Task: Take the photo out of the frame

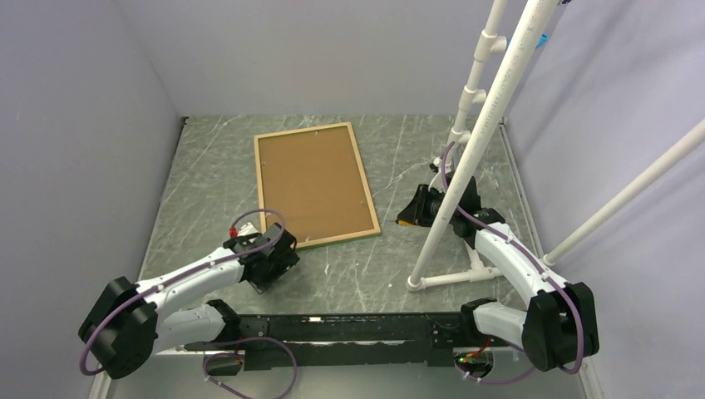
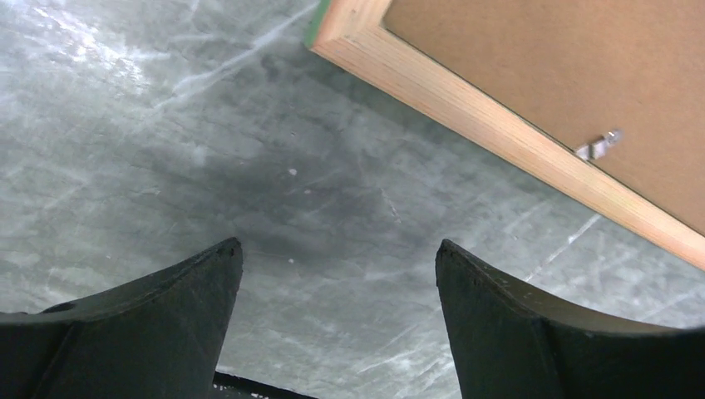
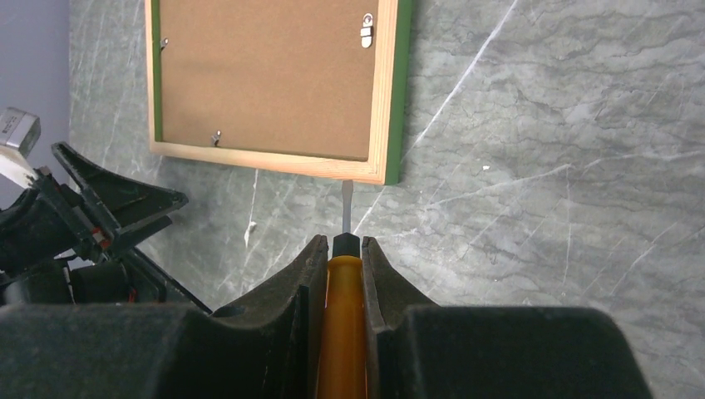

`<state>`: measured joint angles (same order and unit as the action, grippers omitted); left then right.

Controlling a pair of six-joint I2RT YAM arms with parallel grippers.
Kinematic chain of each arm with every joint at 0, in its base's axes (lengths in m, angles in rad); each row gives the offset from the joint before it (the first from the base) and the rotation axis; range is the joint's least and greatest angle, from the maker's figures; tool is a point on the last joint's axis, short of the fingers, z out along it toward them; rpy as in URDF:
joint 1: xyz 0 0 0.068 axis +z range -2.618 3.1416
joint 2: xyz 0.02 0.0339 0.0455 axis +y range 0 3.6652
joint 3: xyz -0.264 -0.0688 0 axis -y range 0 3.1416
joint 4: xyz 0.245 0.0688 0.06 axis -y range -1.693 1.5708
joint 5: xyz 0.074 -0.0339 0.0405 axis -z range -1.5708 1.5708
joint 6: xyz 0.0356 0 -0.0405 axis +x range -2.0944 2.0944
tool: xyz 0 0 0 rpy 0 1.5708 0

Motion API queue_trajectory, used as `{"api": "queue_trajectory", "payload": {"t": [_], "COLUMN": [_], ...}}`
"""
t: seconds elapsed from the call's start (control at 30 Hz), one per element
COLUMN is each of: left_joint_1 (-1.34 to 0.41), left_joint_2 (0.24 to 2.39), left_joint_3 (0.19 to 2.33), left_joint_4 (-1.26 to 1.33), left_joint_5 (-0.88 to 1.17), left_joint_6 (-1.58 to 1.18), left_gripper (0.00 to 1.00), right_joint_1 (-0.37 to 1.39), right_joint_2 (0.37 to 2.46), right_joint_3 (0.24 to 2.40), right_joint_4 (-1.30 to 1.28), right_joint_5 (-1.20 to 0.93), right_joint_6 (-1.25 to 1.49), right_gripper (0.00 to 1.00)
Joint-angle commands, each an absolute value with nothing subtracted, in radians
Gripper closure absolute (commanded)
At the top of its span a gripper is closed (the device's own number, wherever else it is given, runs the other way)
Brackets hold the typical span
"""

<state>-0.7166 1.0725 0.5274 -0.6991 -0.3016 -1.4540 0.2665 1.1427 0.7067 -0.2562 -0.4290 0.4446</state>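
The frame (image 1: 303, 130) lies face down mid-table, its light wood rim up and a green edge showing. The brown backing board (image 1: 314, 183) fills it, and the photo is hidden beneath. Small metal clips (image 3: 367, 30) sit along the inner rim. My left gripper (image 1: 283, 249) hovers just off the frame's near left corner (image 2: 465, 100); in its wrist view the left gripper (image 2: 339, 245) is open over bare table. My right gripper (image 3: 342, 243) is shut on an orange-handled screwdriver (image 3: 342, 316), whose blade points at the frame's near right corner (image 3: 384, 170). From above, the right gripper (image 1: 413, 212) sits right of the frame.
A white pipe stand (image 1: 474, 166) rises at the right, its foot (image 1: 449, 278) resting on the table beside the right arm. Pale walls close in the grey marbled table (image 1: 216, 174) at left, back and right. The left arm's wrist (image 3: 91, 216) shows in the right wrist view.
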Motion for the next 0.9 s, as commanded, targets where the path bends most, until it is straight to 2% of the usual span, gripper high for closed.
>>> {"api": "queue_trajectory", "payload": {"t": [0.0,0.13,0.37,0.5,0.6,0.7,0.8,0.87], "left_joint_1": [-0.715,-0.714,-0.713,-0.671,-0.620,-0.585,-0.564,-0.561], "left_joint_2": [1.153,1.203,1.198,1.227,1.283,1.348,1.426,1.480], "left_joint_3": [0.539,0.542,0.643,0.713,0.743,0.738,0.726,0.743], "left_joint_4": [-0.690,-0.657,-0.602,-0.608,-0.599,-0.564,-0.461,-0.426], "left_joint_5": [-0.259,-0.255,-0.265,-0.232,-0.171,-0.089,-0.013,0.016], "left_joint_6": [-1.511,-1.524,-1.514,-1.613,-1.683,-1.786,-1.844,-1.862], "left_gripper": [0.10,0.13,0.07,0.01,0.02,0.08,0.22,0.27], "right_joint_1": [0.269,0.269,0.270,0.270,0.270,0.269,0.269,0.269], "right_joint_2": [1.141,1.132,1.130,1.126,1.122,1.119,1.107,1.104], "right_joint_3": [0.710,0.708,0.709,0.714,0.712,0.714,0.711,0.709], "right_joint_4": [-0.204,-0.208,-0.212,-0.211,-0.210,-0.210,-0.213,-0.217], "right_joint_5": [-0.437,-0.424,-0.425,-0.426,-0.422,-0.422,-0.417,-0.417], "right_joint_6": [0.438,0.436,0.436,0.436,0.437,0.436,0.434,0.432], "right_gripper": [1.00,1.00,1.00,1.00,1.00,1.00,1.00,1.00]}}
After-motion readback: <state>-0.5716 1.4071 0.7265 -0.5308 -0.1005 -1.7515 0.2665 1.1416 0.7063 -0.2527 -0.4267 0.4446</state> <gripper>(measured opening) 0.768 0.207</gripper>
